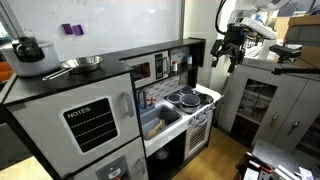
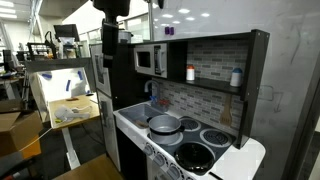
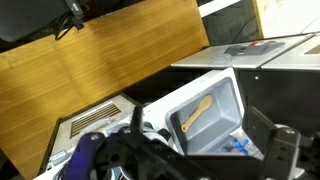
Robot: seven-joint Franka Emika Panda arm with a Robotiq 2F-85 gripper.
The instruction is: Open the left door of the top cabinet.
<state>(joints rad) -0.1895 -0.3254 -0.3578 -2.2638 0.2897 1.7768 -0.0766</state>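
Observation:
The top cabinet [image 1: 168, 52] is the long black-framed upper unit of the toy kitchen, seen in both exterior views [image 2: 215, 42]. Its left door [image 1: 141, 71] has a dark window and a pale frame with a small black-and-white panel. It looks shut, also in the other exterior view [image 2: 148, 60]. My gripper [image 1: 231, 52] hangs in the air well off to the side of the cabinet and touches nothing. It also shows in an exterior view [image 2: 108, 52]. In the wrist view the gripper [image 3: 205, 150] is open and empty, off to the side of the grey sink [image 3: 228, 95] holding a wooden spoon [image 3: 197, 112].
The grey fridge block with the NOTES door [image 1: 90, 122] stands beside the cabinet, with a pot [image 1: 30, 50] and a pan [image 1: 80, 63] on top. Pots sit on the stove [image 2: 165, 125]. Bottles [image 2: 190, 72] stand on the open shelf. A grey metal cabinet [image 1: 265, 100] stands near my arm.

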